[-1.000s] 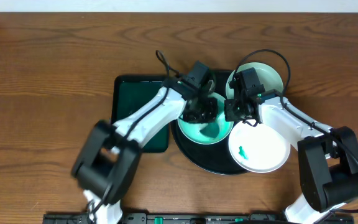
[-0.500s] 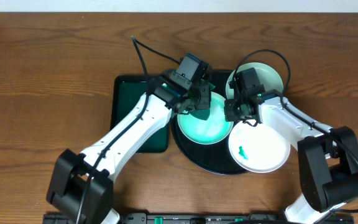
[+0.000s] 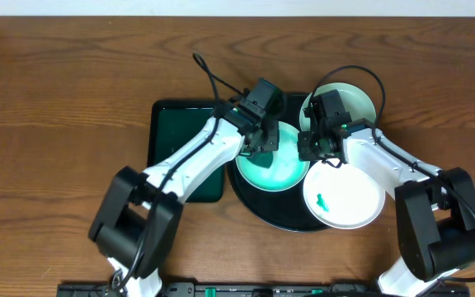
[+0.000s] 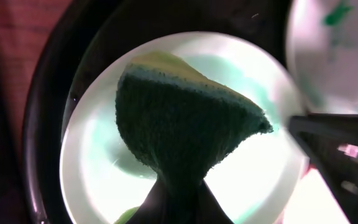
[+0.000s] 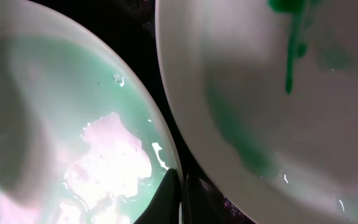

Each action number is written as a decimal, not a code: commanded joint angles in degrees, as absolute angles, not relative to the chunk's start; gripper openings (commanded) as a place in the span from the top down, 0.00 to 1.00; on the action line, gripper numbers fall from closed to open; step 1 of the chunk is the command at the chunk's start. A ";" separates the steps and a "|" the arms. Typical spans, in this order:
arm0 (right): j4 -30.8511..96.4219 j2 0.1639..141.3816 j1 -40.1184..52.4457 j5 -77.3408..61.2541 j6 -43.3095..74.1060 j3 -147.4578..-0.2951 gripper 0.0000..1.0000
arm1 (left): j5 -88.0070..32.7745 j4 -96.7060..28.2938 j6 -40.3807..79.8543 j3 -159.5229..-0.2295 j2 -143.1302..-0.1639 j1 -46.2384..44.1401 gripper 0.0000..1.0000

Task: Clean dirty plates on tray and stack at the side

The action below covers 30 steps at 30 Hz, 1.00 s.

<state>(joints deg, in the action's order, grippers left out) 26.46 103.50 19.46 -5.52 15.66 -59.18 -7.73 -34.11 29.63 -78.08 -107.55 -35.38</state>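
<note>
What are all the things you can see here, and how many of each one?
table: one, brown wood, under everything.
green tray: one, dark green rectangle, left of the round tray.
black tray: one, round, in the middle of the table.
plates: three, white with a mint tint; one washed in watery green under the sponge, one at the far right, one at the near right with a small green smear.
sponge: one, dark green, over the middle plate.
left gripper: one, shut on the sponge.
right gripper: one, shut, tips between two plates.
</note>
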 commanded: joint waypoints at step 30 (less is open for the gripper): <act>26.57 105.03 20.36 -8.01 15.16 -58.96 0.99 | -15.92 -33.15 30.11 -77.93 -115.00 -40.80 0.93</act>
<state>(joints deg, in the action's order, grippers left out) 26.46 103.50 19.46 -5.52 15.66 -59.18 -7.49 -32.56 29.80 -78.89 -115.72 -38.74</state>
